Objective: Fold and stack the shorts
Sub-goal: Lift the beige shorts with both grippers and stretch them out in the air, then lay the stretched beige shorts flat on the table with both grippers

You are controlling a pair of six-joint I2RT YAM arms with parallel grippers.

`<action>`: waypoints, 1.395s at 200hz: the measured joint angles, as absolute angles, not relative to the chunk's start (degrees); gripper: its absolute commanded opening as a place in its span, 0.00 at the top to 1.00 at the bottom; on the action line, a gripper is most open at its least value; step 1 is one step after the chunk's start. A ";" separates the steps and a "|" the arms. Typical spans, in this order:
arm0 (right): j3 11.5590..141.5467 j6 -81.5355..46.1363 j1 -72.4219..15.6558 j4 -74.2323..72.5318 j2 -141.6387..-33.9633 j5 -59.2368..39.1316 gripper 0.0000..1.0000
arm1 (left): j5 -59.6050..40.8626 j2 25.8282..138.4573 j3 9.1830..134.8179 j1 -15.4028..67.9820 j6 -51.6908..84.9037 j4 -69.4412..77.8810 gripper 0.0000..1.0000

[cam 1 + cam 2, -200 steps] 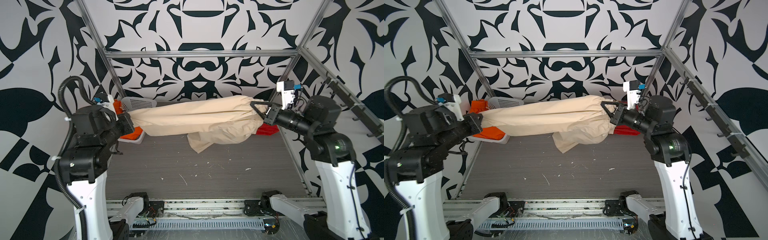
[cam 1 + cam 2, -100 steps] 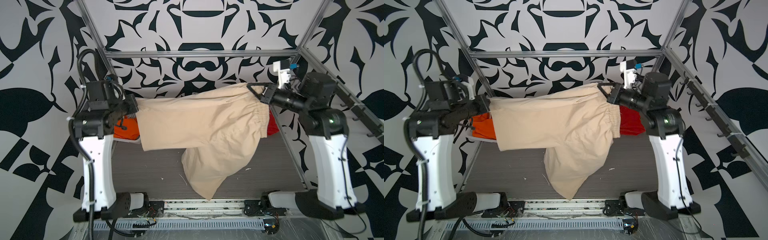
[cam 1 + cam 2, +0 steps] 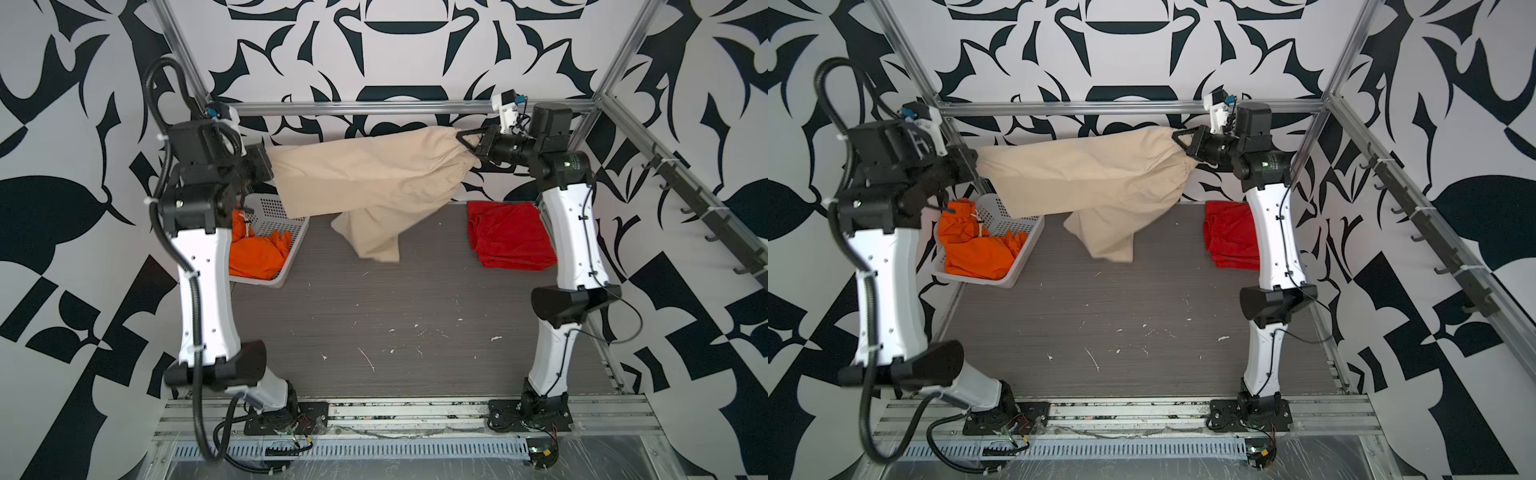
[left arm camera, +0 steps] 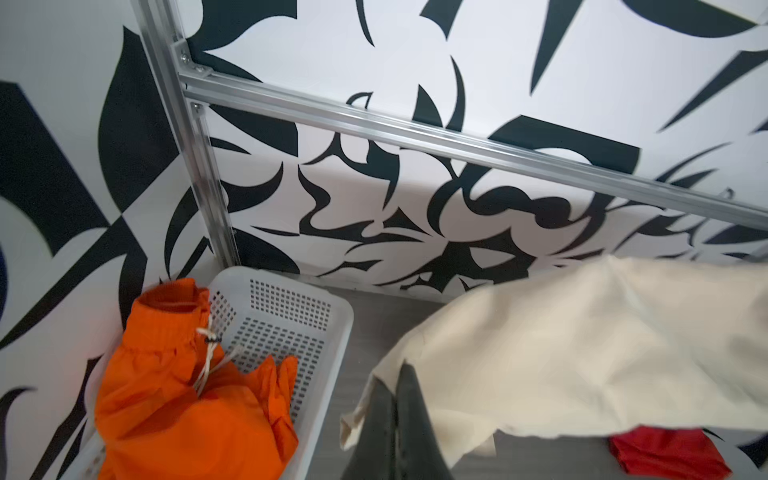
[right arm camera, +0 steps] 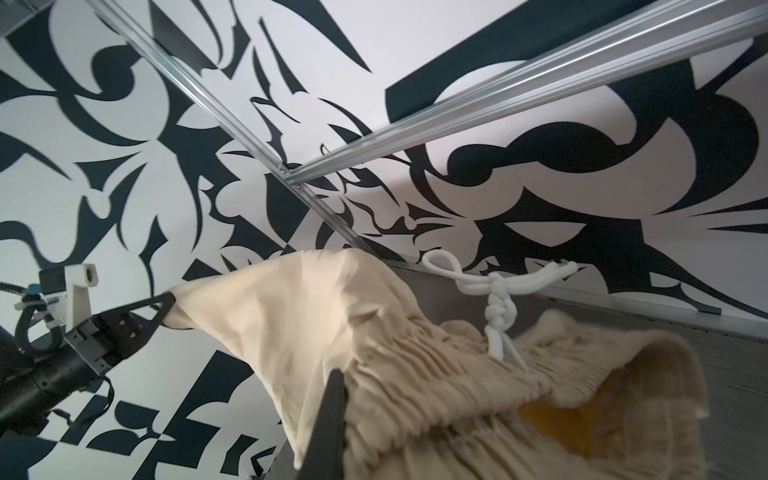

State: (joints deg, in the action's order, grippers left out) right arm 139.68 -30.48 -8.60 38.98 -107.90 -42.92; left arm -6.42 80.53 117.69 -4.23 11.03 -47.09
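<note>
- The beige shorts [image 3: 365, 174] hang in the air over the 12 o'clock edge of the bench [image 3: 374, 316], stretched sideways between the two arms. One leg [image 3: 374, 237] droops from the middle toward the bench; whether it touches cannot be told.
- The cloth looks light, soft and limp. It sags wherever it is not pulled, so it will likely need tension from both ends to lie flat.
- The gathered elastic waistband [image 5: 415, 365], with its white drawstring [image 5: 496, 316], is the thickest and probably the surest place to pinch. A hem corner is thinner and could slip out.
- The left gripper [image 3: 266, 166], at 10 o'clock, is closed tight on a thin edge of the beige cloth, as the left wrist view shows.
- The right gripper [image 3: 465, 140], at 1 o'clock, is closed tight on the waistband end.
- The red shorts [image 3: 511, 237] lie folded on the bench at 2 o'clock, the likely base of the stack.
- The orange shorts [image 3: 255, 255] sit crumpled in the white basket [image 3: 276, 214] at 10 o'clock, not yet folded.
</note>
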 measured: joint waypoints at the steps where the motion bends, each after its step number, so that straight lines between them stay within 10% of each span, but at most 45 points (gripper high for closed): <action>1: 137.84 -30.41 -8.60 38.44 -106.74 -43.11 1.00 | -6.37 79.96 116.99 -4.23 11.00 -46.87 1.00; 45: 92.40 -28.73 -8.73 24.62 -80.68 -46.02 1.00 | -6.44 54.61 80.75 -4.23 13.89 -38.17 1.00; 115: 53.04 -27.79 -8.60 28.47 -83.92 -40.91 1.00 | -2.74 61.43 48.23 -4.23 19.55 -43.38 1.00; 145: 48.21 -30.02 -8.73 31.88 -76.71 -39.70 0.98 | -0.91 61.39 49.56 -3.57 20.71 -44.49 0.88; 187: 42.96 -32.40 -9.23 40.82 -68.93 -36.73 0.50 | -1.30 61.84 53.25 -2.76 24.95 -49.34 0.42; 279: 63.05 -30.13 -18.94 51.40 -68.53 -21.04 0.53 | -7.29 56.75 55.99 5.50 34.68 -47.59 0.46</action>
